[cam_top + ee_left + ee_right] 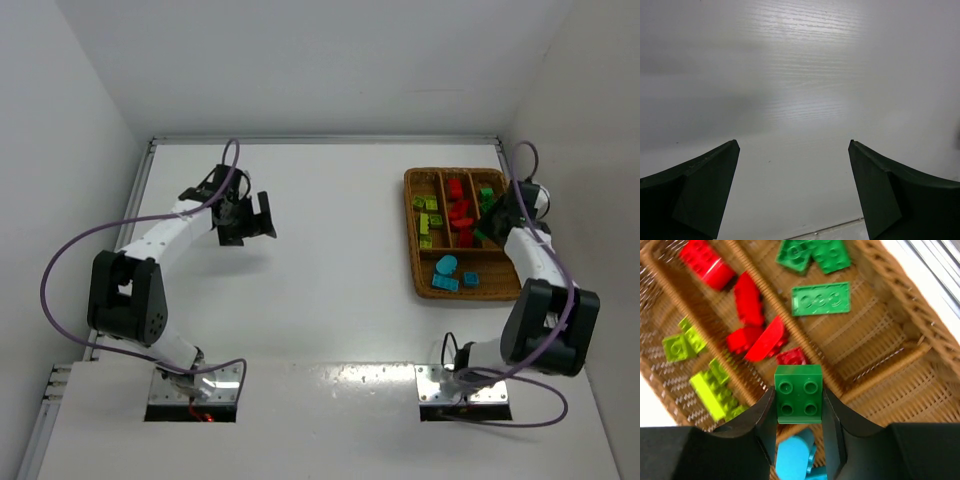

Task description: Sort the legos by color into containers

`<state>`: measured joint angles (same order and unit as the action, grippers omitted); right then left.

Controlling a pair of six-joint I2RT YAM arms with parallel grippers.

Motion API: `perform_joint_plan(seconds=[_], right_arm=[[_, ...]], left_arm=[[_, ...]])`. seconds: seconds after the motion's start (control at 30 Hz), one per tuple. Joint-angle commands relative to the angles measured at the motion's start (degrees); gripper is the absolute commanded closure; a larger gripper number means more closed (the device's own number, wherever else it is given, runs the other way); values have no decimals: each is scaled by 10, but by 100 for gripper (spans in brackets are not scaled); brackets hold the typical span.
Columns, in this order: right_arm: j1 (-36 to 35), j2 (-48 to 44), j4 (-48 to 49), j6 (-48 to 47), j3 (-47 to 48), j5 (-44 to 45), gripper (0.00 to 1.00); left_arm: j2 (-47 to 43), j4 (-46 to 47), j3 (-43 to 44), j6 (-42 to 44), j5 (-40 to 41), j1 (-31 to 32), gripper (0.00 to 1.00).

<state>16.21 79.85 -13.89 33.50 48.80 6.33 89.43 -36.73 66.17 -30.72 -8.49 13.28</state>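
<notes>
We see the right gripper (799, 396) clamped on a green brick (799, 387), held above the tray (411, 240) at the far right, near its red bricks (747, 305) and green bricks (820, 299). Our left gripper (792, 145) hangs wide open over the table (800, 75), well left of the tray

A wicker tray (411, 230) sits at the far right of the table (320, 300). Yellow-green legos (428, 215) lie in its left compartment, red ones (460, 212) in the middle, green ones (486, 195) on the right, cyan ones (447, 275) across the near end. The right gripper (492, 222) hangs over the tray's right side. The left gripper (250, 218) hovers over the table, jaws apart, well away
</notes>
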Motion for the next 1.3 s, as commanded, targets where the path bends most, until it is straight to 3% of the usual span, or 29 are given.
perform_joint_plan(seconds=[0.0, 0.4, 0.43, 0.6, 0.63, 0.9, 1.03, 1.13, 1.17, 1.27], right_arm=[[22, 31, 3, 17, 54, -22, 85], [76, 156, 21, 27, 136, -18, 82], [76, 166, 21, 27, 149, -18, 79], [76, 192, 11, 27, 172, -5, 28], [76, 192, 11, 27, 177, -5, 22], [40, 98, -32, 2, 212, -4, 20], [-39, 47, -70, -28, 212, 3, 15], [-185, 50, -122, -60, 212, 44, 5], [-265, 59, -138, -65, 212, 44, 2], [-398, 83, -177, -51, 211, 31, 1]], left_arm=[[-12, 11, 0, 8, -12, -8, 3], [21, 11, 18, 8, -17, -8, 3], [22, 11, 23, 8, -17, -8, 3], [27, 11, 29, 14, -28, -8, 3], [27, 11, 29, 14, -28, -8, 3], [22, 11, 29, 14, -33, -8, 3], [11, 11, 34, 14, -21, -8, 3], [6, 11, 34, 14, -5, -8, 3], [1, 11, 34, 14, 0, -8, 3], [0, 11, 29, -2, 16, -8, 3]])
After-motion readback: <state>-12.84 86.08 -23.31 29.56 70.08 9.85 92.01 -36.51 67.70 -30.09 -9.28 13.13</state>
